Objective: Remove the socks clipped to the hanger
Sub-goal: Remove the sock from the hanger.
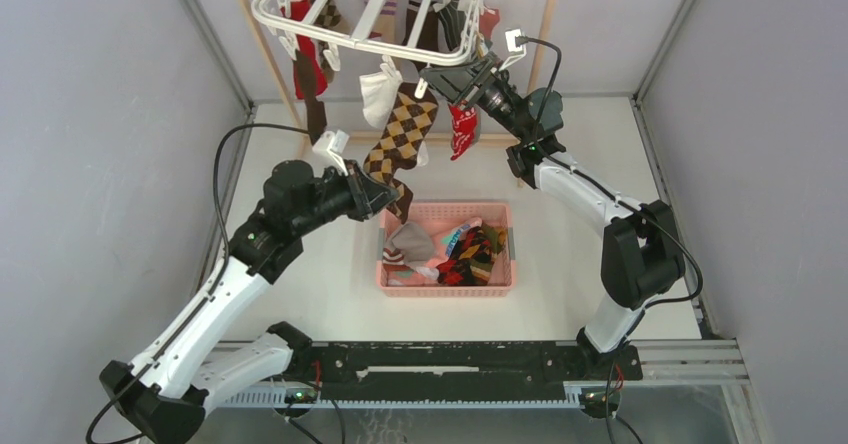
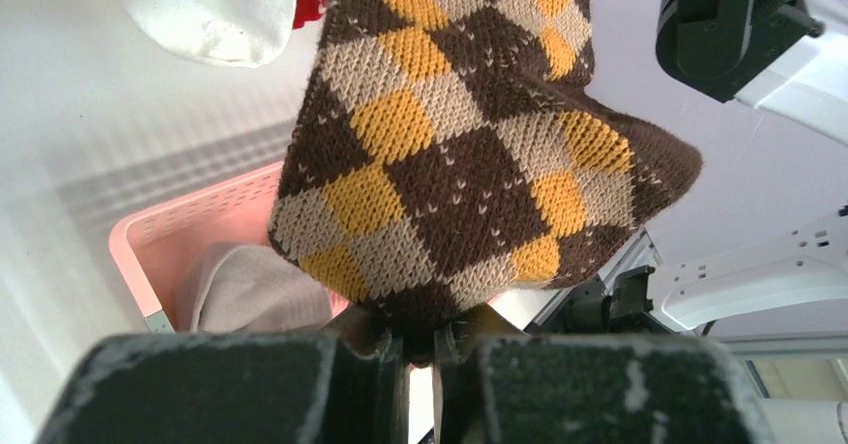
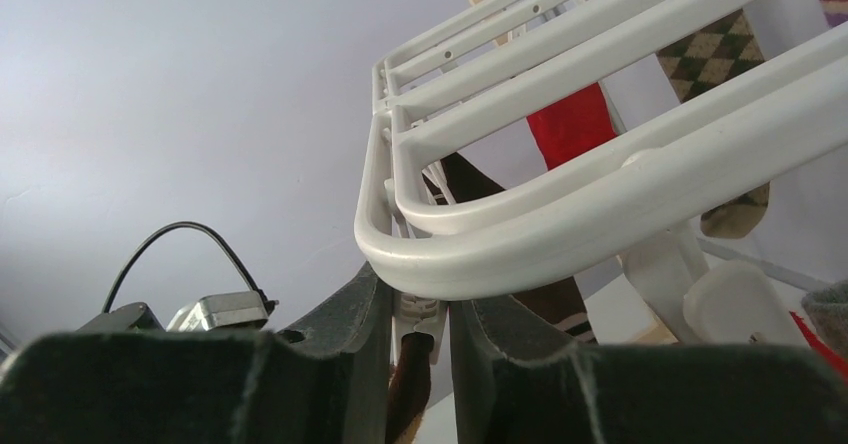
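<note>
While the left gripper [image 2: 420, 349] clamps the argyle sock [image 1: 400, 134] hanging below the hanger [image 1: 372, 14], you see the right gripper [image 3: 420, 339] pinching a clip [image 3: 416, 316] there; its sock shows between the fingers.

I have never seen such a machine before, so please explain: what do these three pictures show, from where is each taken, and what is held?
These are two robot arms bolted at the table's near edge. The wide picture looks down from above; the other two come from cameras on each wrist.

A white hanger with clipped socks hangs above the table. A pink basket on it holds loose socks.

The left end effector is shut on the toe of a brown argyle sock that hangs from the hanger. The right end effector is up under the hanger's edge, its fingers around a small white clip.
</note>
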{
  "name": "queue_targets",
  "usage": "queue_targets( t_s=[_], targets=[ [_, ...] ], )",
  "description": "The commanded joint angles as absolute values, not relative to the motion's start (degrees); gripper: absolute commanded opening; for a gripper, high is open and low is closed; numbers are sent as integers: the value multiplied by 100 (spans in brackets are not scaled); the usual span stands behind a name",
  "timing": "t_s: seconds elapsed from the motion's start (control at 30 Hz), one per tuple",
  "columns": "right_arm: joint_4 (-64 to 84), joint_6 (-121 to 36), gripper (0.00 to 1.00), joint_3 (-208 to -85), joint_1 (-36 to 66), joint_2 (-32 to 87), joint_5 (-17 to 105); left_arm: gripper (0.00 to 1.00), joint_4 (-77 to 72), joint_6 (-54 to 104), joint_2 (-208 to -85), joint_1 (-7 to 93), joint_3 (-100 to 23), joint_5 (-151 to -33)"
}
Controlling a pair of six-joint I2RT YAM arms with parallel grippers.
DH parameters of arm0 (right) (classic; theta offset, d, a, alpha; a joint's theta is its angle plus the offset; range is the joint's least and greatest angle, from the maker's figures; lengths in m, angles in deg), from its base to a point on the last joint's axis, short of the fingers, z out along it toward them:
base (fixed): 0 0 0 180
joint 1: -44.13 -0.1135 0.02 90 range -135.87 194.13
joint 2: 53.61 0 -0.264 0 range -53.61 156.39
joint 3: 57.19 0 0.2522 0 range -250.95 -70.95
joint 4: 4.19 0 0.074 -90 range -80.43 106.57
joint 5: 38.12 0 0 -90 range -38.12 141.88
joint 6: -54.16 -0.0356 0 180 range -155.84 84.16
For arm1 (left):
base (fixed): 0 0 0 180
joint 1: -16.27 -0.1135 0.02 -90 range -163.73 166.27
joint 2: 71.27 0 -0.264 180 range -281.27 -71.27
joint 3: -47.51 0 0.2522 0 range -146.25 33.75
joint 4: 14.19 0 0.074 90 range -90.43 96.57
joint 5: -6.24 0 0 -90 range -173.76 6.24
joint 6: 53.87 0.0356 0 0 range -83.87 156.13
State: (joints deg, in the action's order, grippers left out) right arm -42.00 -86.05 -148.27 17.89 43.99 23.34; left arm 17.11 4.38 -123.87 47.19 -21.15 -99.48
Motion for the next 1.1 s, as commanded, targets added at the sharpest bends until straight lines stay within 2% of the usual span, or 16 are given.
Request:
queue_targets(
  t_s=[0.0, 0.57, 0.63, 0.87, 0.93, 1.0, 1.07],
  targets=[
    [-4267, -8568, 10, -15066, 1816, 4349, 2425, 11, 1640, 304, -12045, 4668, -2089, -10017],
    [-4248, -8606, 11, -15072, 1819, 4342, 2457, 10, 1714, 184, -11725, 4664, -1706, -9997],
    [-4236, -8634, 16, -15071, 1816, 4362, 2451, 10, 1701, 177, -11715, 4668, -1705, -10008],
    [-4059, -8679, 48, -15002, 1785, 4331, 2437, 10, 1680, 151, -11687, 4663, -1740, -10041],
    [-4003, -8665, 52, -14969, 1781, 4304, 2448, 10, 1675, 141, -11672, 4668, -1740, -10046],
    [-3962, -8659, 61, -14930, 1769, 4278, 2446, 10, 1659, 126, -11655, 4668, -1756, -10069],
    [-3899, -8642, 64, -14874, 1760, 4220, 2439, 11, 1619, 90, -11660, 4667, -1765, -10100]
  ],
)
